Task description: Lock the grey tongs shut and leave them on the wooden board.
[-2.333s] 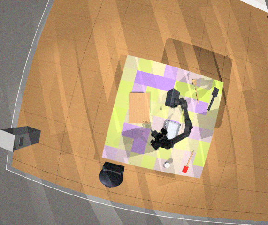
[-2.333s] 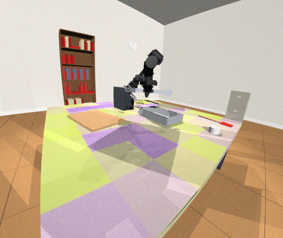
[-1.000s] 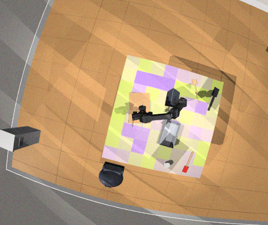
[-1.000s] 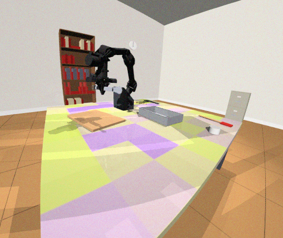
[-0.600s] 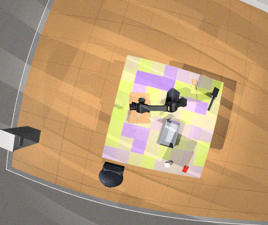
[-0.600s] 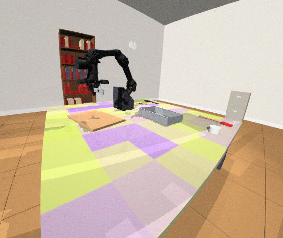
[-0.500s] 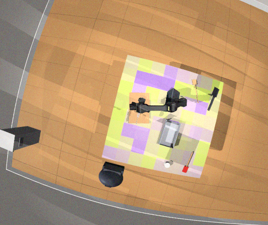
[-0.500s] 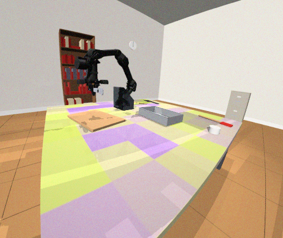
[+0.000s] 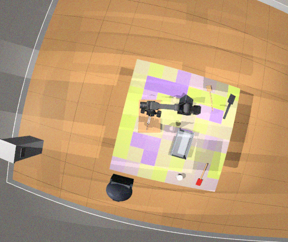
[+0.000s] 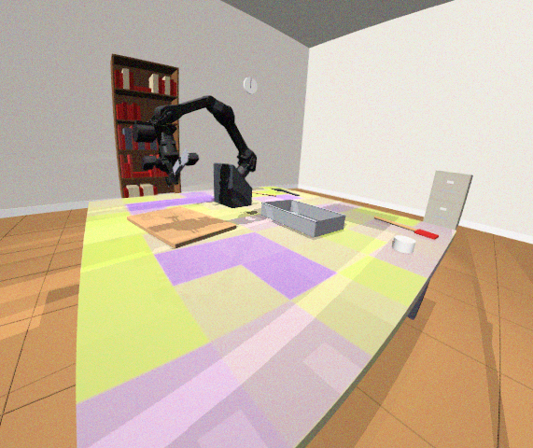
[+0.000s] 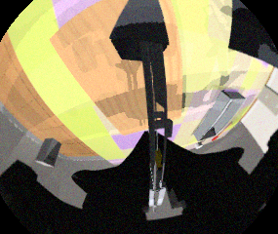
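My gripper (image 9: 150, 114) (image 10: 172, 167) (image 11: 149, 134) is shut on the grey tongs (image 9: 148, 122) (image 10: 179, 164) (image 11: 161, 83) and holds them in the air above the wooden board (image 9: 153, 129) (image 10: 146, 221) (image 11: 72, 45). The tongs' arms are squeezed close together, nearly parallel. Their wide hinge block is at the top of the wrist view, their light tips at the bottom. In the exterior view the tongs slant, with the light end higher. Whether the lock is engaged cannot be seen. The roasting tin (image 9: 190, 145) (image 10: 300, 223) (image 11: 218, 117) stands apart from the board, with no tongs across it.
A white round pot (image 9: 179, 177) (image 10: 403, 244) and a red-ended tool (image 9: 198, 182) (image 10: 426, 234) lie beyond the tin. A black turner (image 9: 228, 103) and a wooden-handled tool (image 9: 211, 96) lie beyond the arm's base (image 9: 185, 104) (image 10: 231, 187).
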`<state>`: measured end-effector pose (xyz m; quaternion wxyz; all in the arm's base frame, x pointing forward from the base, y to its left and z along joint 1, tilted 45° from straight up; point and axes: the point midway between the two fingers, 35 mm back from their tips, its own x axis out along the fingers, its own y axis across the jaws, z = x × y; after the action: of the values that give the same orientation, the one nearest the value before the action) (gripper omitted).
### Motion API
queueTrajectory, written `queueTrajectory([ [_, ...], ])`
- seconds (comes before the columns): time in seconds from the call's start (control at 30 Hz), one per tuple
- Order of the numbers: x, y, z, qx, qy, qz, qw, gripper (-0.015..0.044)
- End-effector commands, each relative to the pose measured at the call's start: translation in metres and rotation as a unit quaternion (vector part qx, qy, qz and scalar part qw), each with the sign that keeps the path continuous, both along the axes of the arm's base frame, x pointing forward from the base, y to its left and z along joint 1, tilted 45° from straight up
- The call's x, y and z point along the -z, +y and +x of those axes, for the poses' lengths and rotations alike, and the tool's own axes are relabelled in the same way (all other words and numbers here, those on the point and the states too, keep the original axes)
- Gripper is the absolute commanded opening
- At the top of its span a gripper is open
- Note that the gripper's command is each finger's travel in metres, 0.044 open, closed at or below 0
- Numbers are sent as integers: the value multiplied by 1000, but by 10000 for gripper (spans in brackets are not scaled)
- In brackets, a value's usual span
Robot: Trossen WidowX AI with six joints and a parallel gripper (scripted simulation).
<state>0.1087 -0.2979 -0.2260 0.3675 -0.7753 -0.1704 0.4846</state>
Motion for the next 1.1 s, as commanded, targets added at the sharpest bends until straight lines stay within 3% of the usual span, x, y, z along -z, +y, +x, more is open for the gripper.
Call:
queueTrajectory([
  [0.0,2,2,-4,71,-73,-7,995,-150],
  [0.43,-9,-3,-27,274,-249,-73,926,-150],
  [1.07,-10,-3,-28,276,-251,-74,925,-150],
])
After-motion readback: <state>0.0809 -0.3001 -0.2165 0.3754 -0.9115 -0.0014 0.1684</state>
